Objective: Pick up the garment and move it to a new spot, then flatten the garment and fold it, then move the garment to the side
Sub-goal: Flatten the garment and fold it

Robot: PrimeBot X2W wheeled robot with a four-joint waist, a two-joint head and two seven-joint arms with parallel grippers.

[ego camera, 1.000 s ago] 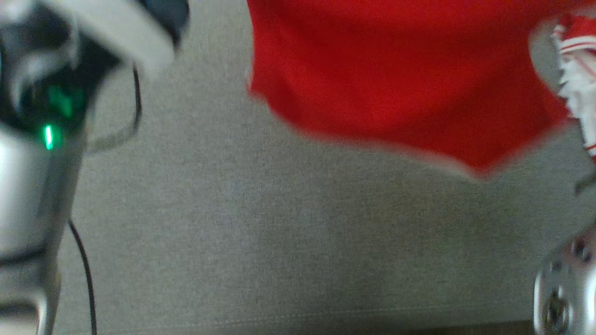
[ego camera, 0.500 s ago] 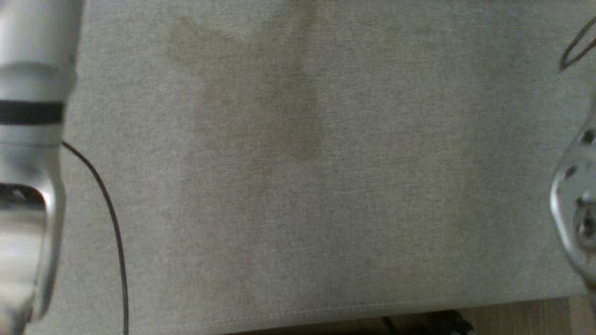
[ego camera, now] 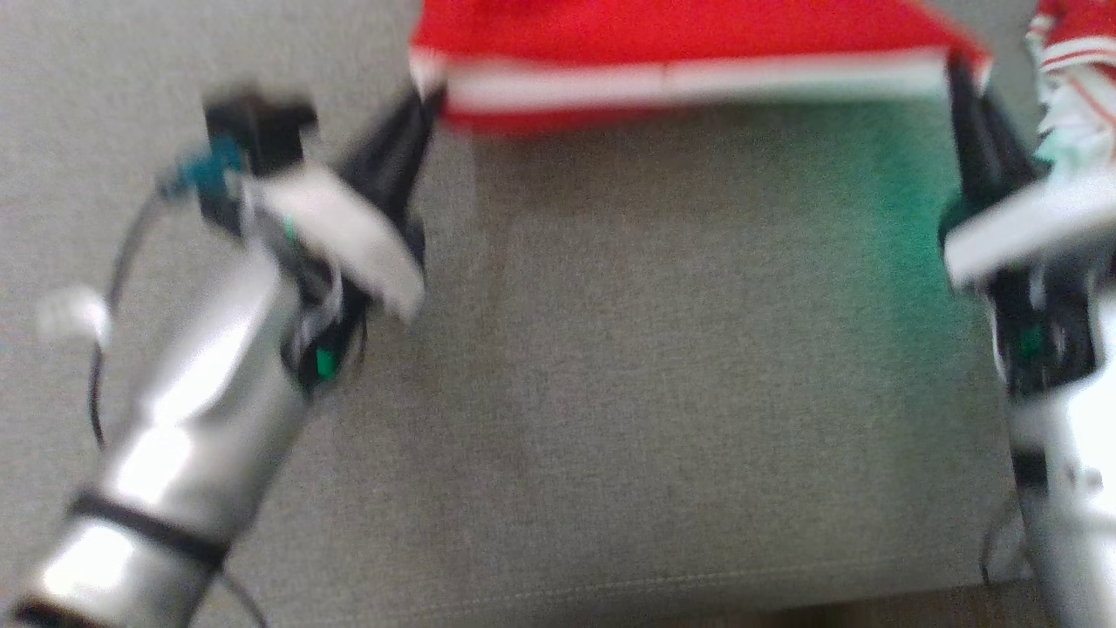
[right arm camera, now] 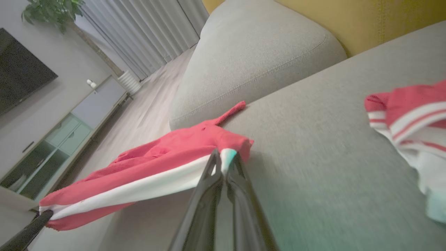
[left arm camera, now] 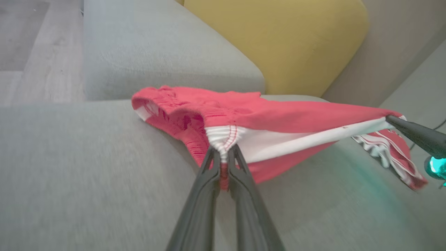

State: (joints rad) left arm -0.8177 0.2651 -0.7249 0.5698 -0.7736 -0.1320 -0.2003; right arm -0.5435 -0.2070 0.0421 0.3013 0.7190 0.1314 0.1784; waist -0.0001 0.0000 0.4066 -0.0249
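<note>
Left gripper (left arm camera: pixel 223 153) and right gripper (right arm camera: pixel 224 158) pinch the shorts (ego camera: pixel 663 35) taut at twelve o'clock; pulling wider could yank a corner free.

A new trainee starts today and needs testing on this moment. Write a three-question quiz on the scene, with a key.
1. True or false: the left hand and the right hand each pinch the white band of the red fabric garment.
2. What lies beneath the garment stretched between the hands? A) a wooden table B) the grey fabric sofa seat C) a metal tray
3. Fill in: in the left wrist view, the soft rounded cushion behind the garment is ____ in colour.

Key: 1 true; 2 B; 3 yellow.
</note>
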